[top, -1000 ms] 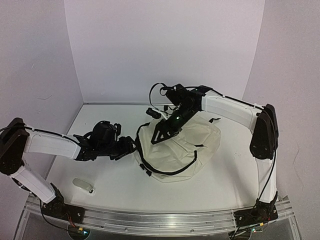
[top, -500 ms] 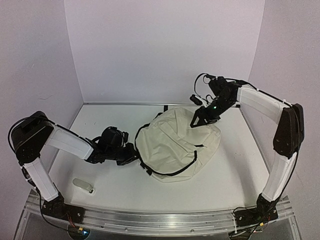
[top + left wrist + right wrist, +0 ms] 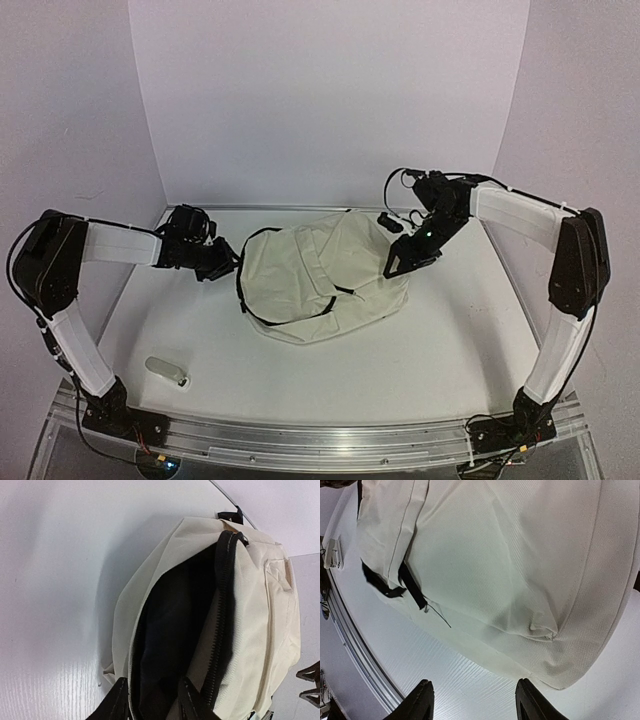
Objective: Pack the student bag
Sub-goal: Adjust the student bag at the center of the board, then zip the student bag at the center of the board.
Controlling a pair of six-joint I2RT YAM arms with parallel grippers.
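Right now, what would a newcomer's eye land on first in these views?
The cream student bag slumped mid-table is by far the largest thing in sight. The left wrist view looks straight into its unzipped mouth, dark inside, with the left gripper at that left end of the bag. The right gripper hovers open over the table, just off the bag's right side.

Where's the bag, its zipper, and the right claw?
student bag (image 3: 290, 285), top view, middle of its cream fabric.
zipper (image 3: 222, 615), left wrist view, on its black track.
right gripper (image 3: 473, 682), right wrist view, midway between its fingertips.
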